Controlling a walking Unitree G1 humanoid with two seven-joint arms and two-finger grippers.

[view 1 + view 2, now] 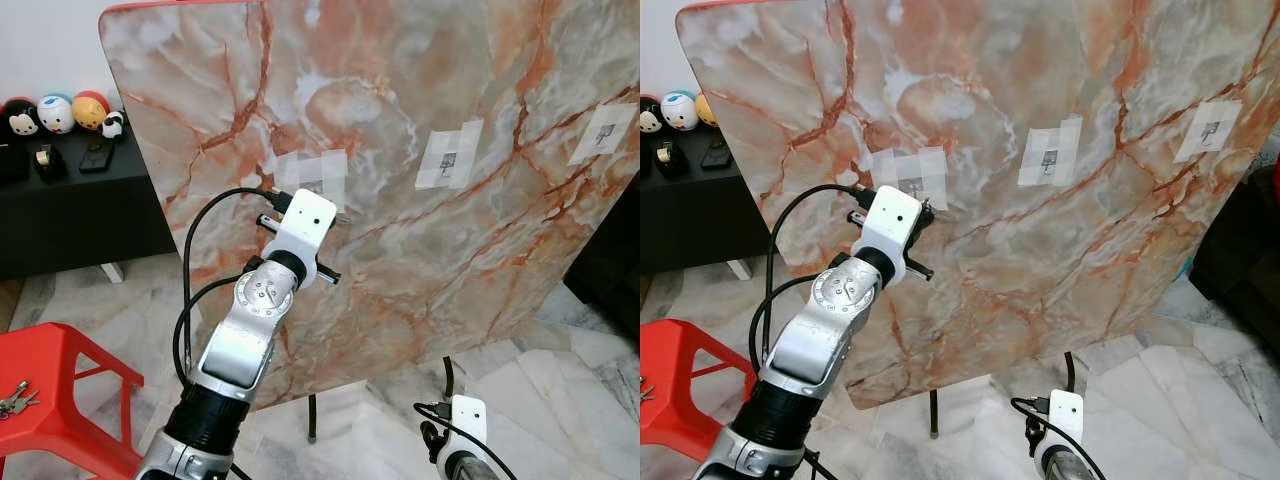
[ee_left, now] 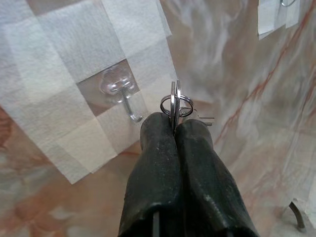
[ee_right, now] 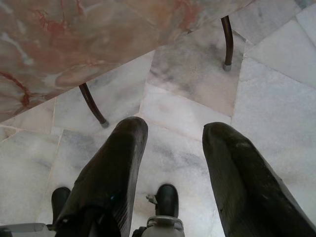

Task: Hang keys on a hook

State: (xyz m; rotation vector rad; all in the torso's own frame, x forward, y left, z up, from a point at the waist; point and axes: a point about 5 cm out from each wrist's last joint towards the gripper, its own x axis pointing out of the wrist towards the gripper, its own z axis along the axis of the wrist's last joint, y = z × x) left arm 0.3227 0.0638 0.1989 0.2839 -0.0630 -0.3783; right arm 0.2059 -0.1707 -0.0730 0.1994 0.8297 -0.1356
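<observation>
My left arm is raised to the upright marble board (image 1: 420,150). In the left wrist view my left gripper (image 2: 174,127) is shut on a silver key ring (image 2: 176,105), held edge-on just beside a clear hook (image 2: 123,96) taped to the board. The ring is close to the hook's tip but apart from it. From the head the taped patch (image 1: 318,178) with this hook lies just past the wrist. Two more taped hooks (image 1: 449,157) (image 1: 604,134) sit further right. My right gripper (image 3: 170,143) hangs low, open over the floor.
A red stool (image 1: 50,395) at the lower left carries another bunch of keys (image 1: 15,400). A black cabinet (image 1: 60,200) with round toys (image 1: 60,113) stands behind on the left. The board rests on thin dark legs (image 3: 91,104) over a marble floor.
</observation>
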